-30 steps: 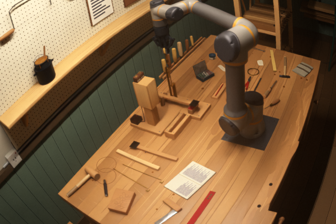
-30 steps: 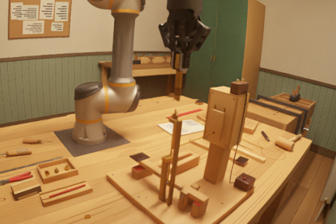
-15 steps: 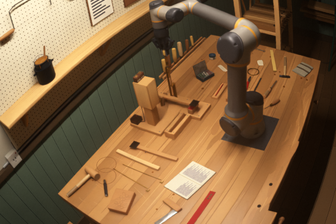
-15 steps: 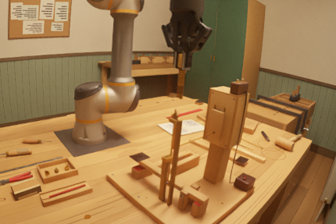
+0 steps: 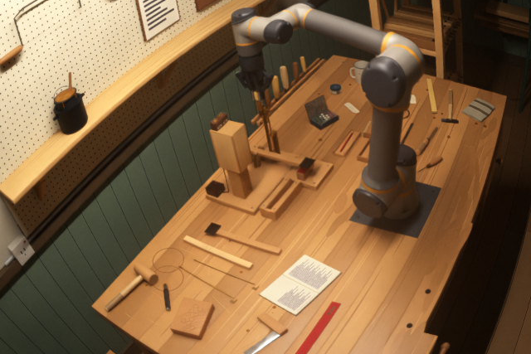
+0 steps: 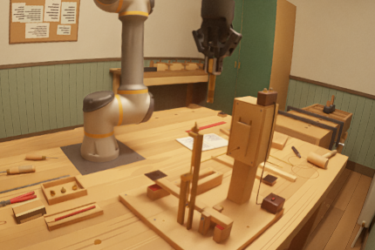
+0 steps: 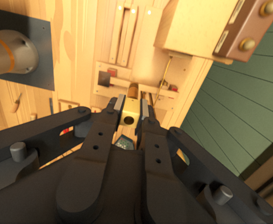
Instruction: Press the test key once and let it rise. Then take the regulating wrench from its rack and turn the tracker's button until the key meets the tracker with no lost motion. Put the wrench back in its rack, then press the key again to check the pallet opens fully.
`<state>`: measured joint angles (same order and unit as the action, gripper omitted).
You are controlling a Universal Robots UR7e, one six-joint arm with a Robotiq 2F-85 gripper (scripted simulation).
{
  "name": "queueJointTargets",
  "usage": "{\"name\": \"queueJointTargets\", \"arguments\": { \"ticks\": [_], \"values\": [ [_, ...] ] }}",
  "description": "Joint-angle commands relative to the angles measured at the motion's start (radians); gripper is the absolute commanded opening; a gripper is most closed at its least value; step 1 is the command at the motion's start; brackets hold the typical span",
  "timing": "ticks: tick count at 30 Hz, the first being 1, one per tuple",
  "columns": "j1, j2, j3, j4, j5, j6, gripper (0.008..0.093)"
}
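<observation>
The tracker's button is hidden from me among the small parts at the foot of the upright tracker [image 6: 192, 174]. The regulating wrench [image 6: 211, 83] hangs straight down in the air, held by its brass head [image 7: 130, 114] in my closed gripper [image 7: 130, 110], high above the action model near the wall side of the bench. The tracker [image 5: 269, 129] stands below and slightly in front of it. The dark-capped test key [image 5: 305, 166] lies level on the model's base. The open wooden rack trough [image 5: 279, 198] sits empty at the model's near edge.
A tall wooden wind chest block [image 5: 232, 155] stands beside the tracker, with a thin wire down its side. A row of chisel handles [image 5: 286, 76] stands along the wall edge. The robot base [image 5: 388, 196] sits to the right. Loose tools lie on the front bench.
</observation>
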<state>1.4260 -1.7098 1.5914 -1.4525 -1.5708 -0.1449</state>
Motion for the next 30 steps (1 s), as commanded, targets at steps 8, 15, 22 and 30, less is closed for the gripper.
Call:
{"name": "queueJointTargets", "arguments": {
  "ticks": [8,15,22,30],
  "values": [
    [0.104,-0.033,0.026,0.005,0.000,0.104,0.0080],
    [0.193,-0.049,0.039,0.008,0.000,0.193,0.0080],
    [0.260,-0.054,0.044,0.009,0.000,0.261,0.0080],
    [0.299,-0.055,0.044,0.009,0.000,0.299,0.0080]
  ]
}}
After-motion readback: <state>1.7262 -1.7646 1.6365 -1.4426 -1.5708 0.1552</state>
